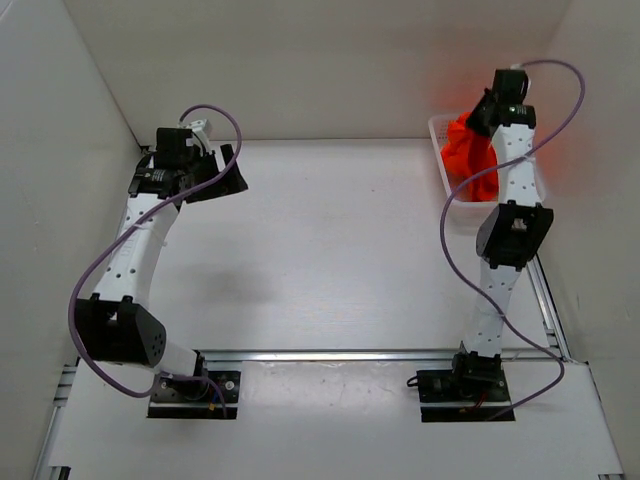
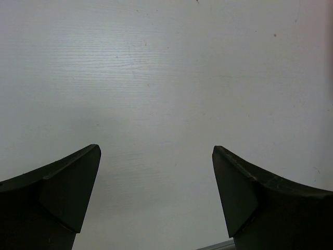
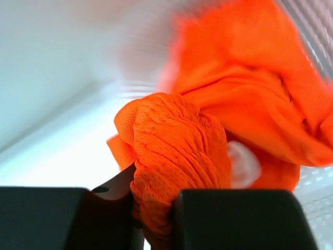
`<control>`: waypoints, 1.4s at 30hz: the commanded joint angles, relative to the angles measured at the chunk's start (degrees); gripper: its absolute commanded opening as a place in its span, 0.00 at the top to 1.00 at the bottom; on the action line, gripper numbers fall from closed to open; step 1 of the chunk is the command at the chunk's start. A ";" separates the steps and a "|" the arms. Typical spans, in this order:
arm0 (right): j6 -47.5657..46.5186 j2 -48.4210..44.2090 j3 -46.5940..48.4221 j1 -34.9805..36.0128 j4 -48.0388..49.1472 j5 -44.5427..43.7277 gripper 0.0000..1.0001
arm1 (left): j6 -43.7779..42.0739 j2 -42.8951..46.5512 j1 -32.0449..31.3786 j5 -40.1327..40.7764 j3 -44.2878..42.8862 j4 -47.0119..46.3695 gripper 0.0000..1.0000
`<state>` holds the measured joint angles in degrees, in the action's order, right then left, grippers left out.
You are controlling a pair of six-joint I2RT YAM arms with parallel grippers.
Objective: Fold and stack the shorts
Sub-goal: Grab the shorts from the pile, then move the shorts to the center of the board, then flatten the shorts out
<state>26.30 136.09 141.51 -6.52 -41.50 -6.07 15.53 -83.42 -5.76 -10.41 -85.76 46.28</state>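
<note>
I had the right end effector (image 3: 156,211) clamped on a bunch of the orange shorts (image 3: 182,151). The mesh fabric was pinched between its two fingers (image 3: 234,219) and bulged out just ahead of them. The rest of the shorts lay crumpled beyond and below the fingertips. It formed a heap reaching from the white basket (image 1: 441,128) up to that end effector. The basket sat directly beneath it, against the side wall.

My left end effector (image 2: 156,151) had its fingers spread wide, with bare counter (image 2: 166,78) showing between and ahead of them. It hovered over the counter, well apart from the shorts, which were far off to its right. The wrist view near the right end effector was blurred toward the basket mesh, so I could not make out a waistband or drawstring.
</note>
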 commanded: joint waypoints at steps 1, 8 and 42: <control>-5.90 -21.11 3.85 6.24 5.20 7.02 0.99 | 2.13 4.66 -0.22 -0.49 -0.20 -0.23 0.00; -0.11 -33.42 8.16 16.00 5.81 25.04 0.99 | 7.14 2.73 6.81 -3.38 -4.24 6.36 0.00; 2.79 -59.54 -88.06 32.72 3.60 13.61 0.05 | 28.76 9.95 -7.61 7.95 38.11 3.03 0.01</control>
<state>26.48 76.31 58.30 25.89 -39.68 5.19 38.17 -74.24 -14.63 -6.81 -49.19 51.94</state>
